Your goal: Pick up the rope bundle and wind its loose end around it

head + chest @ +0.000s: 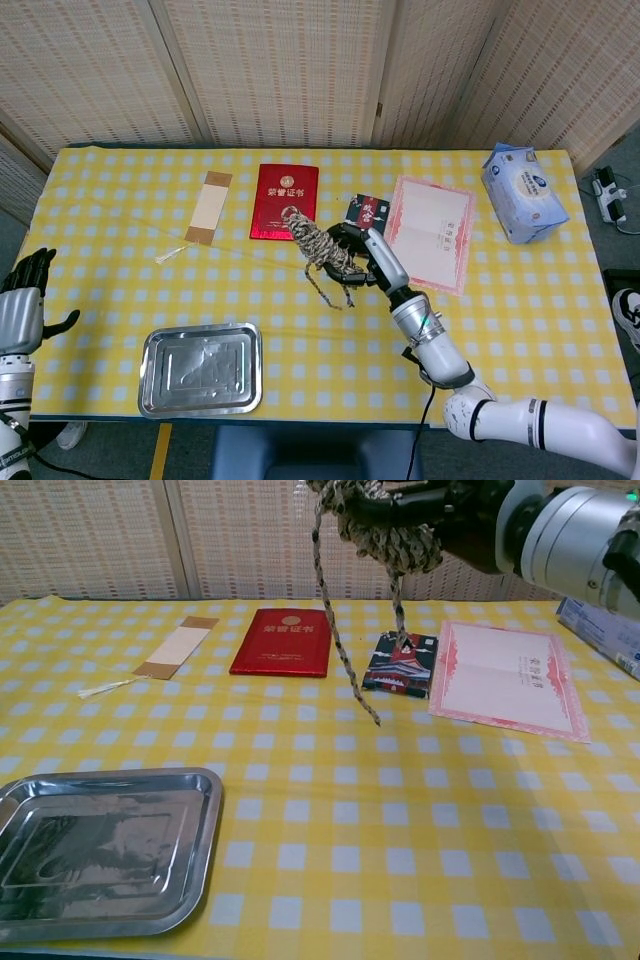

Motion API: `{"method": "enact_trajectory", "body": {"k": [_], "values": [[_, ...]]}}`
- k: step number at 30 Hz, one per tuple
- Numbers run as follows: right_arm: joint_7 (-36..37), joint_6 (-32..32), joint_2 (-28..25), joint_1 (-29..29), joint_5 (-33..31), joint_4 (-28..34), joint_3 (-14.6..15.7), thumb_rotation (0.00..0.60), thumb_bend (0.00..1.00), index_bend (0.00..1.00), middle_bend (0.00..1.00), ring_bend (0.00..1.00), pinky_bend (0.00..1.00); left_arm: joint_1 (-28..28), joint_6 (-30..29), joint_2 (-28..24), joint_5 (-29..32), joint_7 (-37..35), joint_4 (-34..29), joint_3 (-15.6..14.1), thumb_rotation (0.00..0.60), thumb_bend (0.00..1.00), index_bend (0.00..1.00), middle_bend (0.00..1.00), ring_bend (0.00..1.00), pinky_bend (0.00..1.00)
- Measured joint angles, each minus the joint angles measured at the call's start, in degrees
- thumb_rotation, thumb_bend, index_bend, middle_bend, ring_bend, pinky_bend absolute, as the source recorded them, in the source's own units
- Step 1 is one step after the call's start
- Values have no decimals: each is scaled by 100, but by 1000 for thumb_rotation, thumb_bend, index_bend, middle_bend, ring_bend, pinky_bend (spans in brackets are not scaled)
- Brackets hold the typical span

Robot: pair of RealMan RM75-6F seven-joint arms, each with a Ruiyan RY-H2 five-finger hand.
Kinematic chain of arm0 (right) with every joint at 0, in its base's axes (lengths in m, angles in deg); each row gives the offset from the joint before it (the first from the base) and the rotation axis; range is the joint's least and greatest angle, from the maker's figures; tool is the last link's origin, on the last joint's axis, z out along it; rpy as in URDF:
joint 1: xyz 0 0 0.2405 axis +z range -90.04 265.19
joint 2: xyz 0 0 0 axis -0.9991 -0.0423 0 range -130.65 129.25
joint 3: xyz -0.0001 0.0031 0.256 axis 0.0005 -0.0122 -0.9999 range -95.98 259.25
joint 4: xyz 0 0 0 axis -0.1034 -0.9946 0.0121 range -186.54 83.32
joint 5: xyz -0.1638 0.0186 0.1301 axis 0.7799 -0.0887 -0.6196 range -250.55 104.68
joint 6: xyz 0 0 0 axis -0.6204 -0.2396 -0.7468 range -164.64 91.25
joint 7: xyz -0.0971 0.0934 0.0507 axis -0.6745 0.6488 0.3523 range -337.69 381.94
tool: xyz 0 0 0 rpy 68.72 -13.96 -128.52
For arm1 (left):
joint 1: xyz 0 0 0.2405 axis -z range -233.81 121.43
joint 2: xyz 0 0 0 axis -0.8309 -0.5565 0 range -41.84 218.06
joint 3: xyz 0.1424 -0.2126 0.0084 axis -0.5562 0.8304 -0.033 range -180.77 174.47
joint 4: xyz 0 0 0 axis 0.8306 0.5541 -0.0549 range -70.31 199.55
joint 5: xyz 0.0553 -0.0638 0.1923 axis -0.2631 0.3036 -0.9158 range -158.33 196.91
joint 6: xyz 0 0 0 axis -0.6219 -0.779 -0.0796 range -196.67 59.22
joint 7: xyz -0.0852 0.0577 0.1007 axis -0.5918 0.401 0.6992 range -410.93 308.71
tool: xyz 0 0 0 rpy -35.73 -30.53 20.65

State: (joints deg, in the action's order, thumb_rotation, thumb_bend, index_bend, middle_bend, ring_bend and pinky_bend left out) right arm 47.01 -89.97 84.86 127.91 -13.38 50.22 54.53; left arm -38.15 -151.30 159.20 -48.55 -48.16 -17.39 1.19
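Head view. Right hand [362, 252] grips the rope bundle [318, 243], held up off the desk [520, 300] over the middle of the checked cloth, just in front of the red booklet [286, 187]. Two loose strands hang below the bundle; the longer loose end [322, 288] dangles free, touching nothing. Left hand [22, 305] sits at the far left edge, well apart from the rope, fingers spread and holding nothing. Metal tray [200, 368] near the front edge, bookmark [209, 206] and certificate [428, 232] lie flat, tissue pack [523, 191] at the far right.

Chest view. Rope bundle [385, 525] at the top of frame, right hand [450, 505] closed round it; fingers wrap its upper side, though exact contact is partly cut off. Loose end [340, 645] hangs in a slanted line, its tip above the cloth near the dark packet [402, 664]. Left hand not visible here.

Judgement on the step: winding needs the free end caught. The left hand would have to come across to the middle, pinch the strand low enough to keep tension, then lead it round the bundle's waist while the right hand keeps the bundle level. Best to hold the bundle high, so the strand clears the booklet and packet. Slack loops would likely slide off.
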Motion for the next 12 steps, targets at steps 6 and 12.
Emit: {"method": "enact_trajectory", "body": {"k": [6, 12], "values": [[62, -23, -58, -36, 19, 33, 35, 600, 611, 840, 691, 779, 688, -389, -479, -2, -590, -126, -22, -261, 600, 247, 61, 109, 110, 205], [122, -42, -72, -51, 12, 9, 54, 600, 611, 842, 694, 779, 688, -720, -887, -131, -1242, -152, -376, -531, 600, 246, 66, 117, 110, 202]]}}
